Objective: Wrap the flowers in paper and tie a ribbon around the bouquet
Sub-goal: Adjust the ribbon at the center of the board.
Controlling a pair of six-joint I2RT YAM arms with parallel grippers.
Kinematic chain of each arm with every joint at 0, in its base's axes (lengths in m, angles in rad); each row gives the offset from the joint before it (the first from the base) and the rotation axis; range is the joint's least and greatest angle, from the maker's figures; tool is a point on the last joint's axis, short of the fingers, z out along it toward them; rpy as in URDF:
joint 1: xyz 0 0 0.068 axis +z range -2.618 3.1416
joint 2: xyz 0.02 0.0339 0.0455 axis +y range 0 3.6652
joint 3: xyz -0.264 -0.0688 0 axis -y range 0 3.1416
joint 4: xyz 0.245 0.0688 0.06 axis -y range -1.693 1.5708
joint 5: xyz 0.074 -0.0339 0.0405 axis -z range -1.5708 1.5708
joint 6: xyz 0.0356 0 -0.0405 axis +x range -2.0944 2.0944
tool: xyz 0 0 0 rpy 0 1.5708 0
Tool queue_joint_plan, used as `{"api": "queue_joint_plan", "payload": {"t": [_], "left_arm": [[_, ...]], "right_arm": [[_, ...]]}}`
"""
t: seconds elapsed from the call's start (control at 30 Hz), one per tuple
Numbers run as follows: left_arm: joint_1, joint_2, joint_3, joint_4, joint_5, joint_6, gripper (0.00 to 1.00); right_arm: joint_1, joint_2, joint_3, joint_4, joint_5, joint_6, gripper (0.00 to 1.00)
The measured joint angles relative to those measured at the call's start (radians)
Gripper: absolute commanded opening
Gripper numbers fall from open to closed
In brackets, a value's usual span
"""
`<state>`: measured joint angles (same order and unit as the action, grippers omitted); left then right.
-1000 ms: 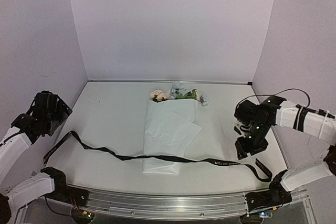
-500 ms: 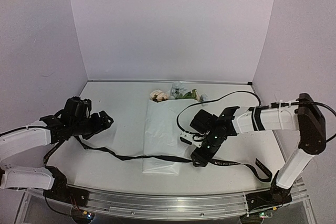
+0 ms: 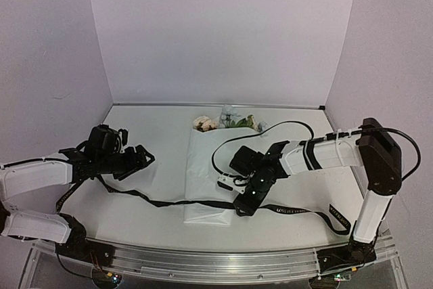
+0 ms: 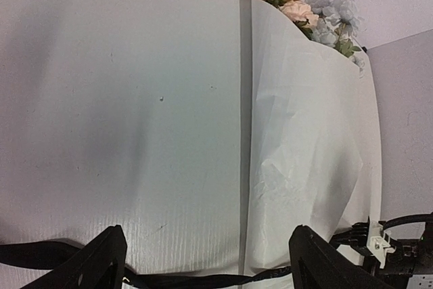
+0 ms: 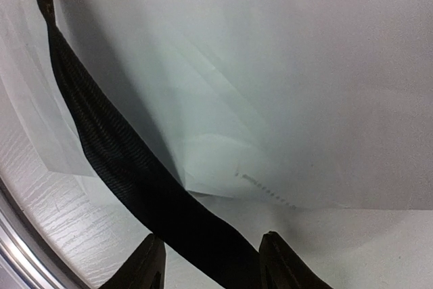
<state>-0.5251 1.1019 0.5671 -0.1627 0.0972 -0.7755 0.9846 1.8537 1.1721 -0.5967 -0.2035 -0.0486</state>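
Bouquet (image 3: 216,164): creased white paper cone, laid mid-desk (image 3: 135,140), peach blooms atop.
Ribbon (image 5: 125,167): flat black woven band, draped across cone.
Left fingers (image 4: 101,262): held apart.
Right fingers (image 5: 149,269): set apart, astride ribbon.

Stems of the flowers (image 3: 226,121) vanish inside the paper (image 3: 216,167), only the blooms poking out! The ribbon (image 3: 169,202) disappears beneath the right pincer (image 3: 242,208), hidden right there, its pale lettering far too small to read
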Motion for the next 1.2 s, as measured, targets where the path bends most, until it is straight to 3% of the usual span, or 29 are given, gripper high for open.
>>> {"api": "queue_joint_plan", "payload": {"t": [0.4,0.8,0.87,1.1,1.2], "left_arm": [[-0.017,0.096,0.0,0.057,0.065,-0.011,0.65],[-0.164,0.124,-0.019,0.064,0.01,-0.078,0.61],[-0.177,0.131,-0.02,0.065,0.002,-0.085,0.59],[-0.211,0.183,-0.02,0.066,-0.022,-0.087,0.53],[-0.222,0.183,-0.02,0.067,-0.022,-0.083,0.51]], "right_arm": [[0.017,0.003,0.0,-0.066,-0.035,0.062,0.04],[0.108,-0.161,-0.13,-0.137,-0.09,0.163,0.02],[0.129,-0.166,-0.155,-0.142,-0.09,0.188,0.06],[0.132,-0.175,-0.195,-0.154,-0.033,0.288,0.5],[0.127,-0.195,-0.188,-0.157,0.001,0.337,0.64]]}}
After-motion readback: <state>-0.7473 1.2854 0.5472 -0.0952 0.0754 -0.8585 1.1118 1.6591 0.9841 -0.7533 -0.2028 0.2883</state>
